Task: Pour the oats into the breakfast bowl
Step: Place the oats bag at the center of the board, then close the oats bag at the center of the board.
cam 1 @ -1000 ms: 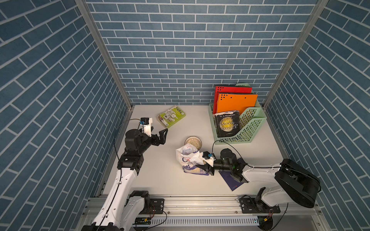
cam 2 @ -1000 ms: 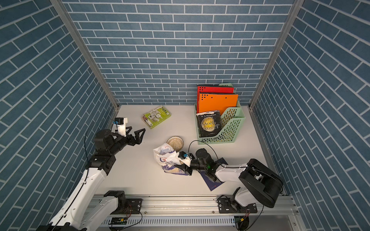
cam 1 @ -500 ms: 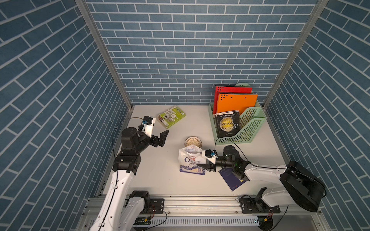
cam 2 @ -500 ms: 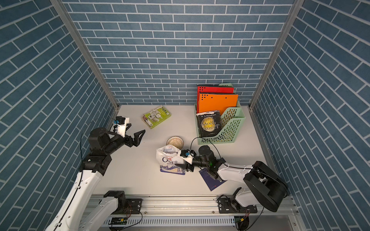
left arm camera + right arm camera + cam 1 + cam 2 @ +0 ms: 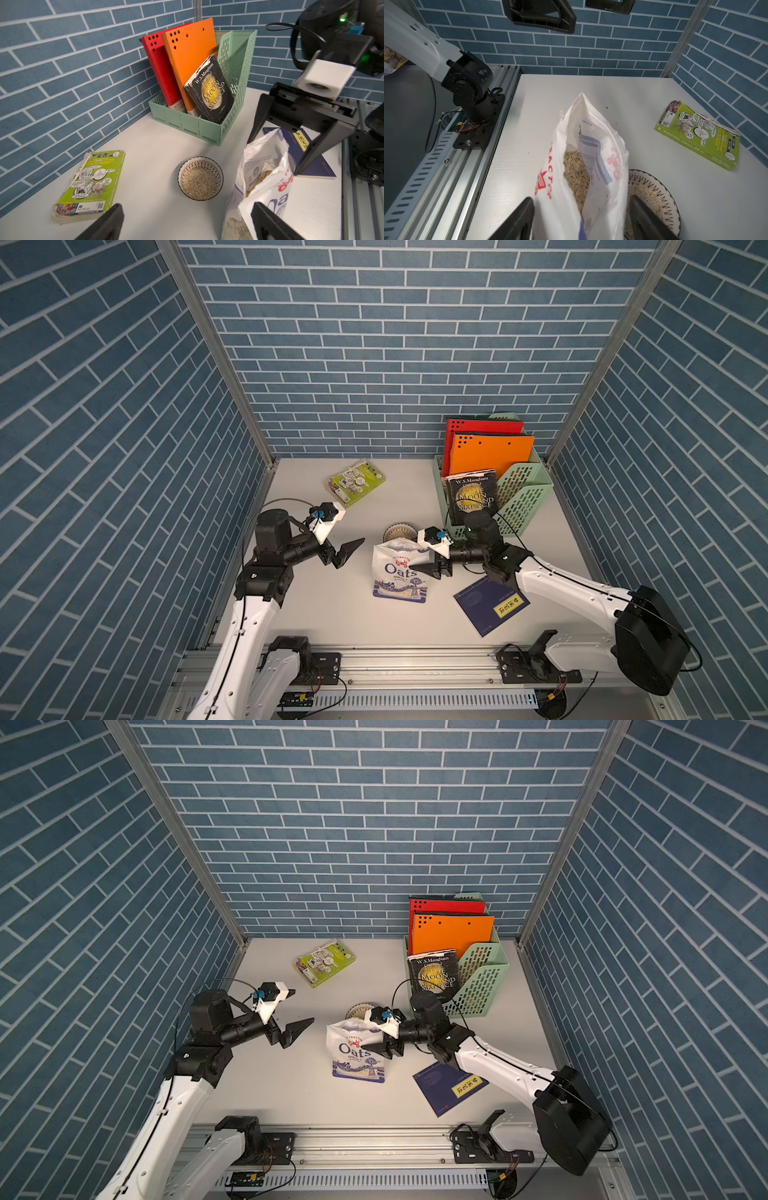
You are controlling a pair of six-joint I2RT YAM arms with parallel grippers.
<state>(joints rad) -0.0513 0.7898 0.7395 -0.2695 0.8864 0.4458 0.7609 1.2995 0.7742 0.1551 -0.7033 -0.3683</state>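
Note:
The oats pouch (image 5: 400, 572) (image 5: 358, 1052) stands upright on the table, its top open, with flakes showing inside (image 5: 575, 172). The breakfast bowl (image 5: 395, 533) (image 5: 356, 1009) (image 5: 200, 161) (image 5: 660, 182) sits just behind the pouch and holds a layer of oats. My right gripper (image 5: 428, 560) (image 5: 581, 199) is open, one finger on each side of the pouch's upper part. A little to the left of the pouch, my left gripper (image 5: 302, 1006) (image 5: 187, 207) hangs wide open above the table with nothing in it.
A green-covered book (image 5: 357, 483) lies at the back left. A mint file rack (image 5: 519, 497) with red and orange folders and a black book stands at the back right. A dark blue booklet (image 5: 490, 605) lies flat beside the right arm.
The pouch went from slumped and crumpled in the right gripper to standing upright. The right gripper's jaws have spread apart. The left arm has shifted slightly.

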